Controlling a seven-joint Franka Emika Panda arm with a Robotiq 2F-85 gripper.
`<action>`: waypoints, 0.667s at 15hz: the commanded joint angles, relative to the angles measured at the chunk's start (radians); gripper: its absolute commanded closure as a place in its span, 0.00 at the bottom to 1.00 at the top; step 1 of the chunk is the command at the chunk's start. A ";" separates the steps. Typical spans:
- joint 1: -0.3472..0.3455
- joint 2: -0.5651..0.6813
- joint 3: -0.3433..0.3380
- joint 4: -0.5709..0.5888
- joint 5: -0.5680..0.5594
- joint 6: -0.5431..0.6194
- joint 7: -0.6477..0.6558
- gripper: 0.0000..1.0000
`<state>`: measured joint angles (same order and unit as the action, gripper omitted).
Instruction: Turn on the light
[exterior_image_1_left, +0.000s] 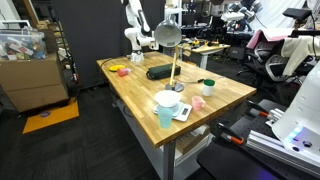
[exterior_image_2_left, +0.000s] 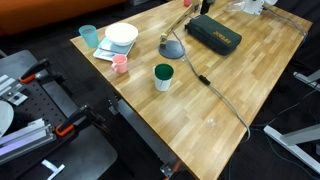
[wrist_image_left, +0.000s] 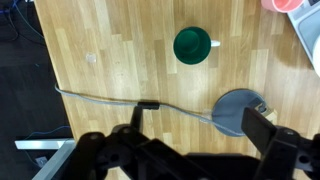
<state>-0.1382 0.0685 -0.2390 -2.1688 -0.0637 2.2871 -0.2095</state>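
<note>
The light is a tall desk lamp with a silver-grey dome head (exterior_image_1_left: 167, 35) on a thin brass stem (exterior_image_1_left: 175, 65). Its round grey base (exterior_image_2_left: 172, 47) stands on the wooden table (exterior_image_2_left: 190, 110). In the wrist view I look straight down on the base (wrist_image_left: 238, 110). Its cord with a black inline switch (wrist_image_left: 148, 104) trails across the wood, and the switch also shows in an exterior view (exterior_image_2_left: 205, 78). My gripper (wrist_image_left: 195, 120) is open and empty, high above the cord and base. The lamp head is out of the wrist view.
A green cup (wrist_image_left: 192, 45) stands near the base. A pink cup (exterior_image_2_left: 120, 64), a blue cup (exterior_image_2_left: 88, 36), a white bowl (exterior_image_2_left: 121, 35) and a black case (exterior_image_2_left: 213, 33) also stand on the table. The table edge (wrist_image_left: 60, 110) is close to the cord.
</note>
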 joint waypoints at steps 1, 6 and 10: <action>-0.021 0.002 0.023 0.000 -0.003 -0.003 0.002 0.00; -0.020 -0.008 0.023 -0.006 -0.002 -0.004 0.002 0.00; -0.025 0.032 0.024 0.026 0.023 0.010 -0.003 0.00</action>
<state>-0.1385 0.0641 -0.2340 -2.1760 -0.0627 2.2865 -0.2080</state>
